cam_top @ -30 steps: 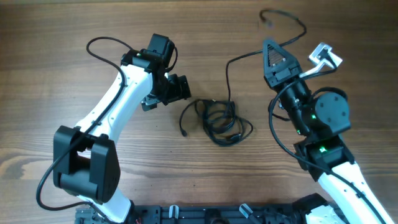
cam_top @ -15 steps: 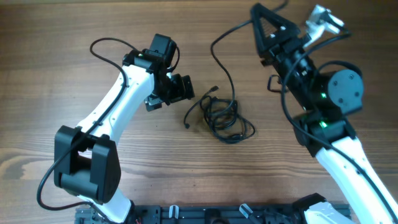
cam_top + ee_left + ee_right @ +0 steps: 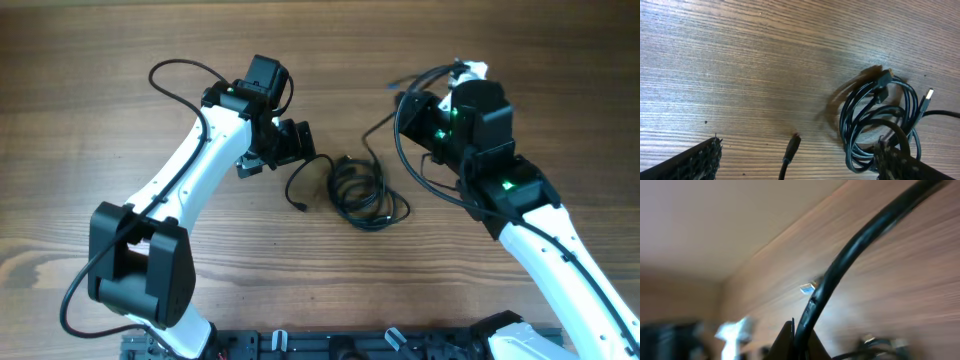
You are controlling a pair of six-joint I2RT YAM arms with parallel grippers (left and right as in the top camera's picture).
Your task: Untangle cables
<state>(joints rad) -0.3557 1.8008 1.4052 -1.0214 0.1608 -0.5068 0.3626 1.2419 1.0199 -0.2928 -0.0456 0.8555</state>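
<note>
Left arm stretched over the table (image 3: 100,60), left gripper (image 3: 280,148) spread wide just beside the cables (image 3: 355,195), a looped bundle lying mid-table. I see the right gripper (image 3: 797,340) pinched tight on one cord (image 3: 860,235), wrist tilted steeply.

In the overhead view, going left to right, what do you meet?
The left arm's black tool, open → tangled bundle of thin black cables → right arm's black tool, shut on one thin black cable.
</note>
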